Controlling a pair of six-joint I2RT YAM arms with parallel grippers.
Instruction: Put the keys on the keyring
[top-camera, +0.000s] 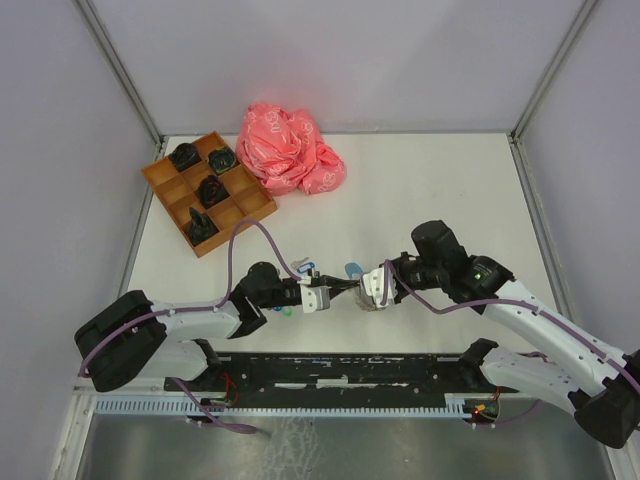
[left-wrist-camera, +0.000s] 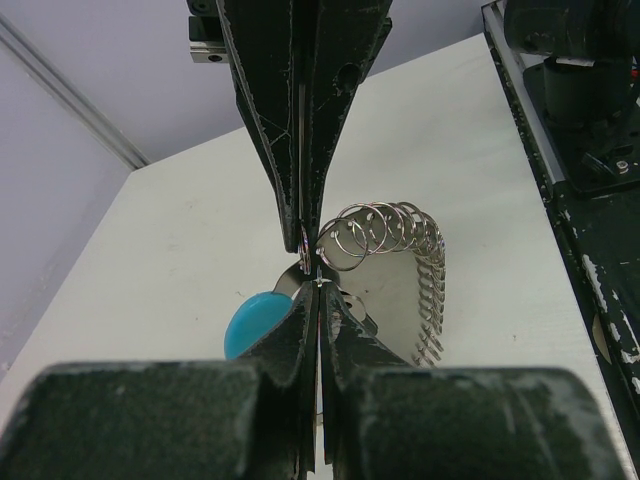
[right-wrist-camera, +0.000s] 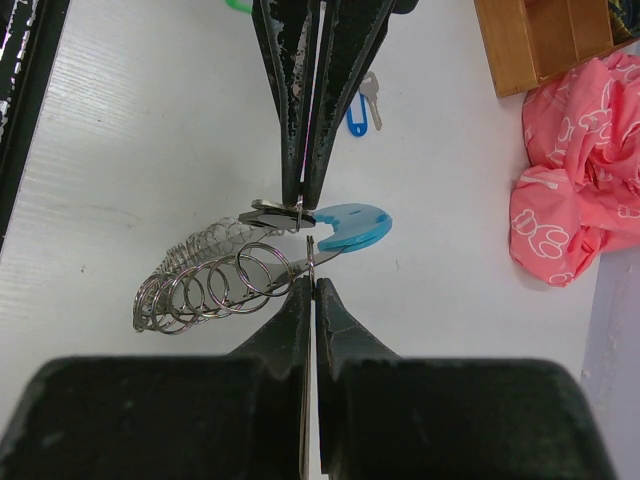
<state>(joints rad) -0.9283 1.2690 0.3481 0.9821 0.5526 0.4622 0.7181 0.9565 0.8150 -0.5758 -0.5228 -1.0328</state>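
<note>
Counts: 2 hands, 4 keys, 1 keyring, 1 tray, 1 cloth.
Left hand (left-wrist-camera: 318, 295) plus right hand (right-wrist-camera: 312, 285). Keys by tag: one light blue key (right-wrist-camera: 355, 225), two dark blue keys (right-wrist-camera: 357, 108), one green tag (right-wrist-camera: 240, 5), its key hidden. One keyring (right-wrist-camera: 200, 285). One wooden tray (top-camera: 250, 202) holding four dark items (top-camera: 186, 155). One pink cloth (top-camera: 290, 150).

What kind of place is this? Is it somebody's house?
Probably not: it looks like a robot test booth. A left arm and right arm are bolted at the edge of a white table, plain walls on metal posts box it in, and a wooden tray and pink bundle sit on it.
</note>
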